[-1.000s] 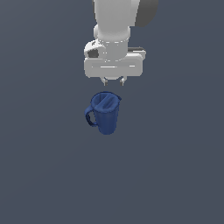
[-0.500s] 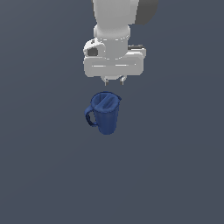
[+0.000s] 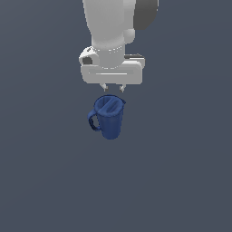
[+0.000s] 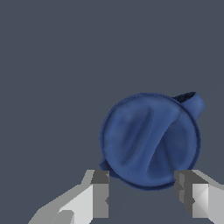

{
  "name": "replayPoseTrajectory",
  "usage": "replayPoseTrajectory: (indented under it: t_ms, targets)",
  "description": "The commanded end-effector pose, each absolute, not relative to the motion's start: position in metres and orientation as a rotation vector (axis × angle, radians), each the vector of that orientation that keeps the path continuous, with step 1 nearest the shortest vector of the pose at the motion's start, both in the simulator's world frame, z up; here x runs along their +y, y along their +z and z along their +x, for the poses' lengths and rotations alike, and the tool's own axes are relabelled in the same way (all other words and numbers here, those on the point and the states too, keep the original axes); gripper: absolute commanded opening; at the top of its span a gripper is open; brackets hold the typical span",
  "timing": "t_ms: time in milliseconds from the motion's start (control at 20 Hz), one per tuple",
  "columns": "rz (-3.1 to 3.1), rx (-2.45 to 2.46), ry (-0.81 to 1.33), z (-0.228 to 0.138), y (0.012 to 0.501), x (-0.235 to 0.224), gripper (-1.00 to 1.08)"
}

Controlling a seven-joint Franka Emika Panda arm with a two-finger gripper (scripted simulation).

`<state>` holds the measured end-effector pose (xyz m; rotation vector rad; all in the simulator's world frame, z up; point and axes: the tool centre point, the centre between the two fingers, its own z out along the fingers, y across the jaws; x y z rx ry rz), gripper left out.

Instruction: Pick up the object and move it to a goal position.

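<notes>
Pitcher: the dark blue pitcher (image 3: 109, 117) stands upright on the grey floor (image 3: 181, 181) near the middle of the exterior view, its loop handle (image 3: 93, 121) at about 9 o'clock of the body and its small spout (image 3: 123, 100) at about 2 o'clock of the rim.
Gripper: the gripper (image 3: 113, 87) hangs above the rim, at 12 o'clock of the pitcher in the exterior view, not touching it.
Jaws: apart, nothing between them; in the wrist view the two fingertips (image 4: 100, 189) straddle only the near edge of the top, so the body is not yet centred in the gap.
Risk, width: the body looks clearly wider than the opening, so a straight descent may land a finger on the rim or the partial lid (image 4: 140, 135) and tip the pitcher.
Risk, offset: closing from here would likely pinch one edge and let it slip or spin.
Risk, handle: a finger could catch the loop.
Room: the floor around shows nothing else; free on every side.
Edges: none visible.
</notes>
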<state>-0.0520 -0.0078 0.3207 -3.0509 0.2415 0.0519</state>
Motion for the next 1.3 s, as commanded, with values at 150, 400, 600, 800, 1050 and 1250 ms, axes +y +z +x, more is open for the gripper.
replayPoseTrajectory:
  t_ms: [150,400,600,800,1050,1250]
  targets:
    - [-2.977,0.498,0.143,-0.041,0.308,-0.026,0.28]
    - [-2.868,0.780,0.251,-0.030,0.292,-0.046,0.28]
    - [-2.764,0.994,0.339,-0.022,0.279,-0.063,0.28]
    - [-2.648,1.194,0.427,-0.015,0.266,-0.079,0.28]
    - [-2.491,1.422,0.535,-0.008,0.249,-0.099,0.28]
    - [-2.380,1.560,0.606,-0.003,0.237,-0.112,0.28]
